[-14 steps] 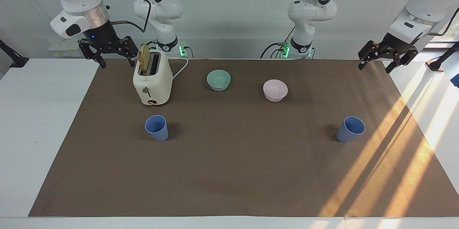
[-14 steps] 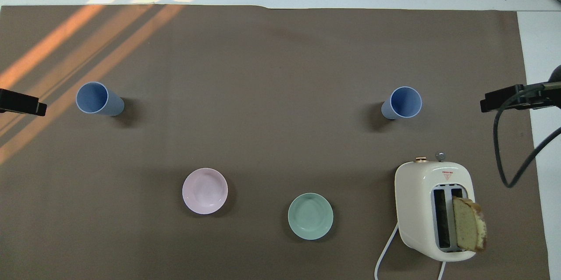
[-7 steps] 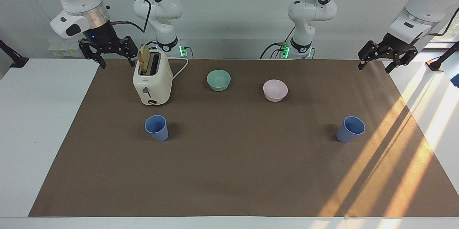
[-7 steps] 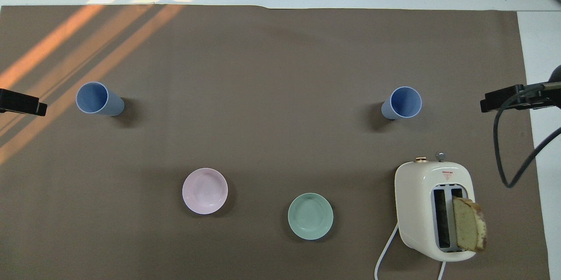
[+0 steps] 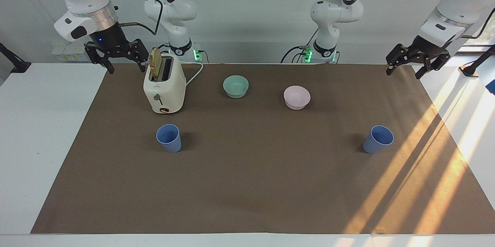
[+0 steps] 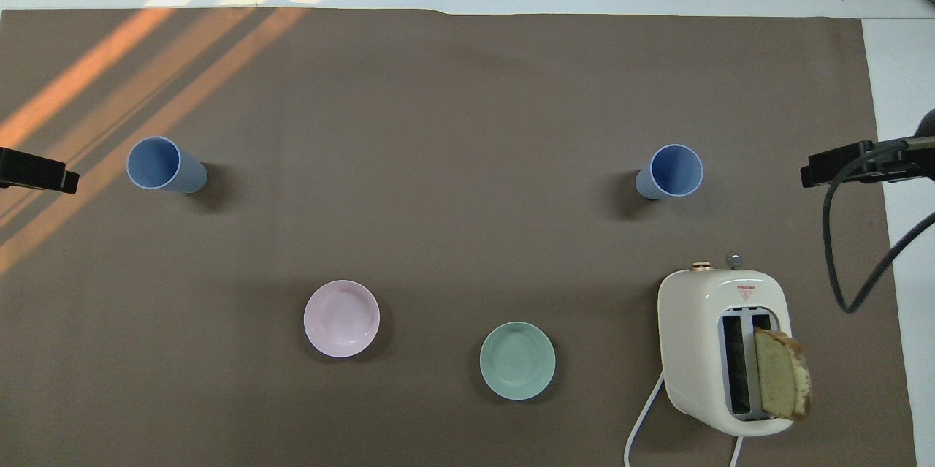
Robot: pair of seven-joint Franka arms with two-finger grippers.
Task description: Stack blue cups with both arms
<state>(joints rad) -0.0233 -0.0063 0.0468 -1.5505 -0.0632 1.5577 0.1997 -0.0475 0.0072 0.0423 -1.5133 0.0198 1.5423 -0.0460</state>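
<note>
Two blue cups stand upright and apart on the brown mat. One cup (image 5: 168, 138) (image 6: 670, 172) is toward the right arm's end, farther from the robots than the toaster. The other cup (image 5: 378, 139) (image 6: 164, 166) is toward the left arm's end. My right gripper (image 5: 125, 68) hangs open and empty in the air beside the toaster, over the mat's edge. My left gripper (image 5: 404, 72) hangs open and empty over the mat's side edge at its own end. In the overhead view only one finger of each shows: the left finger (image 6: 36, 171) and the right finger (image 6: 840, 164).
A cream toaster (image 5: 164, 88) (image 6: 723, 350) with a slice of bread in it stands near the right arm. A mint-green bowl (image 5: 236, 86) (image 6: 517, 360) and a pale pink bowl (image 5: 296, 97) (image 6: 341, 318) sit between the cups and the robots. A black cable (image 6: 847, 248) hangs by the right gripper.
</note>
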